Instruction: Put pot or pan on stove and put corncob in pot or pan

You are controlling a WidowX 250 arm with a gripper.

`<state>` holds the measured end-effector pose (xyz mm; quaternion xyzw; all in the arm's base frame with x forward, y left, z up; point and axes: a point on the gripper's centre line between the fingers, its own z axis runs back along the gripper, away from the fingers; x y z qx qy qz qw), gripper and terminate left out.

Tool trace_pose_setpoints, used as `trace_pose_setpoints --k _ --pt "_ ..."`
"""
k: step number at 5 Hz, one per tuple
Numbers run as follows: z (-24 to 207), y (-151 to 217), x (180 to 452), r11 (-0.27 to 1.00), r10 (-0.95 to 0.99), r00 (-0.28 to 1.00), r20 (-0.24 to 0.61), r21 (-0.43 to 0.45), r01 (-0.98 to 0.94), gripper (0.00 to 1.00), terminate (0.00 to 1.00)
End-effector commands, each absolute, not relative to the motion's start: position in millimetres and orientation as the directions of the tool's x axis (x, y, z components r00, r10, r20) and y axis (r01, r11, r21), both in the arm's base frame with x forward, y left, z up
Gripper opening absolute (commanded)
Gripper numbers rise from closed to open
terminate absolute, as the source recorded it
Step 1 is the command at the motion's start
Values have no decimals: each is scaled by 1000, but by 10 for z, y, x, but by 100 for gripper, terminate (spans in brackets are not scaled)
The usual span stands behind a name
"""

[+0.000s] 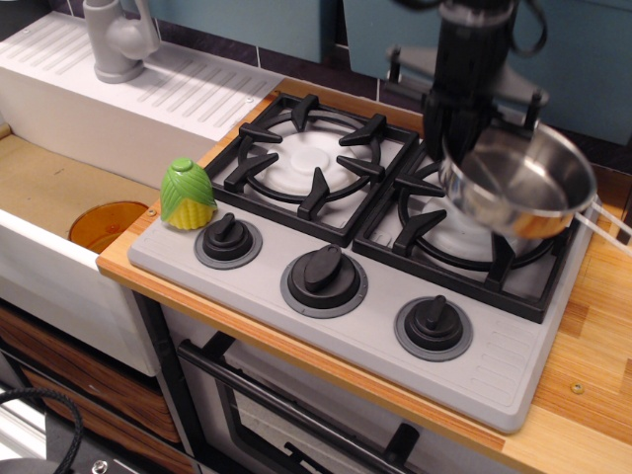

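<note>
The shiny steel pan (521, 183) hangs tilted a little above the right burner of the grey stove (513, 355), its wire handle pointing right. My black gripper (464, 143) comes down from above and is shut on the pan's far-left rim; its fingertips are mostly hidden by the rim. The corncob (188, 196), yellow with a green husk, stands upright on the stove's front left corner, beside the left knob and far from the gripper. The left burner (301, 158) has nothing on it.
Three black knobs line the stove front. A sink with an orange bowl lies to the left, with a grey faucet (117, 39) and a white drainboard behind. A wooden counter (592, 326) runs to the right, and an oven door is below.
</note>
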<state>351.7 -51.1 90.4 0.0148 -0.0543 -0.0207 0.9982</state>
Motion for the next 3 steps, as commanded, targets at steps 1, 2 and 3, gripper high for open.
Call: trace_pose_setpoints --k 1,2,3 --pt "1345 -108 3658 993 -113 973 200 55 104 0 0" --pt "1387 172 3663 985 -163 965 205 84 148 0 0" --pt "1418 369 3627 980 -189 960 207 93 173 0 0"
